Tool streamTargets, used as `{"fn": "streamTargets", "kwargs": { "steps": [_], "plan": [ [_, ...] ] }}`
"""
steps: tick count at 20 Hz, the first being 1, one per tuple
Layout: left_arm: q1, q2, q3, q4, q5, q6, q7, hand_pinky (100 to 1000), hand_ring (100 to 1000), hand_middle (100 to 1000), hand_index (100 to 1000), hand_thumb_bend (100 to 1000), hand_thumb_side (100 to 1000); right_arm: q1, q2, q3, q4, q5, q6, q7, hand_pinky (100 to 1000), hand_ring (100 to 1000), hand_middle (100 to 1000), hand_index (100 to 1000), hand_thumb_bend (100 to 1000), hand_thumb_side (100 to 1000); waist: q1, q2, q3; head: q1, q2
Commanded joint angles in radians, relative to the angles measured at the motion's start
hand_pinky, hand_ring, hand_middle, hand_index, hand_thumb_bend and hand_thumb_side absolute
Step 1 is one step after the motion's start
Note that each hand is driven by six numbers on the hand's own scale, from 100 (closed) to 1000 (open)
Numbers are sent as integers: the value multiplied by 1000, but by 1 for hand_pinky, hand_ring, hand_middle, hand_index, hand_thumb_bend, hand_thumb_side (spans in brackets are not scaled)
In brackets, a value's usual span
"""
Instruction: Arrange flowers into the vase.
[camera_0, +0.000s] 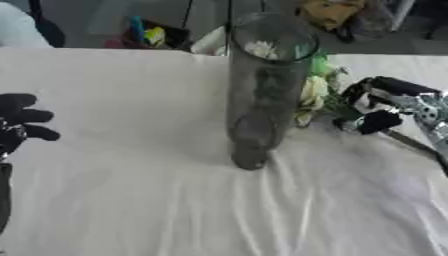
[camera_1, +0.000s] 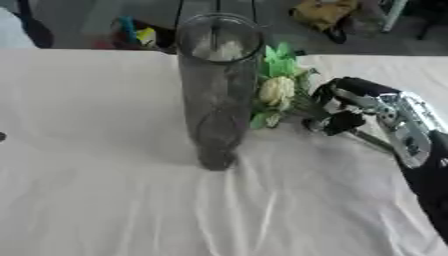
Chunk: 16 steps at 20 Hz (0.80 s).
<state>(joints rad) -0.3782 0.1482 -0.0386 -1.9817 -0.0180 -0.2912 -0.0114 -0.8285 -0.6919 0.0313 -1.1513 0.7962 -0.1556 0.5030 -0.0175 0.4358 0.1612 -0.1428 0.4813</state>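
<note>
A: Status on the vase (camera_1: 216, 90)?

B: Tall clear glass vase, upright on the white tablecloth (camera_1: 131, 200), about mid-width of the table and toward the far edge. It holds a white flower, as far as I can see through the glass.

A: Flowers?

B: One bunch (camera_1: 278, 92), pale yellow-white blooms with green leaves. It sits just right of the vase, near the far edge, leaves up beside the rim. This bunch is outside the vase, not in it.

A: Right hand?

B: Right hand (camera_1: 343, 111) comes in from the right edge of the table. Fingers are curled around the stem end of the bunch, clamped on it. Blooms point toward the vase, close to the glass; can't tell if they touch it.

A: Left hand?

B: Left hand (camera_0: 19, 122) is at the left edge of the table, well apart from the vase. Fingers are spread and relaxed, holding nothing. It shows properly only in the left eye view.

A: Cloth condition?

B: Wrinkled, creases running from the vase base toward the near edge.
</note>
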Motion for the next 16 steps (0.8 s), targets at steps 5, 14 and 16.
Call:
{"fn": "streamTargets", "kwargs": {
  "steps": [5,14,16],
  "plan": [
    [-5,3,-4,-18,1,-2,-5,562,667,697,736,100,1000,-6,-15,9,13,19,-7,-6,615,801,619,795,315,459,-12,-2,6,-3,-15],
    [-7,2,-5,-18,2,-1,-8,562,666,691,736,100,1000,-8,-8,12,26,41,-18,8,611,796,627,800,330,450,-13,-3,13,-4,-19],
    [-7,2,-5,-18,3,-1,-7,562,666,690,736,100,1000,-9,-7,12,30,43,-19,11,613,799,631,802,328,449,-13,-3,14,-6,-20]
  ]
}}
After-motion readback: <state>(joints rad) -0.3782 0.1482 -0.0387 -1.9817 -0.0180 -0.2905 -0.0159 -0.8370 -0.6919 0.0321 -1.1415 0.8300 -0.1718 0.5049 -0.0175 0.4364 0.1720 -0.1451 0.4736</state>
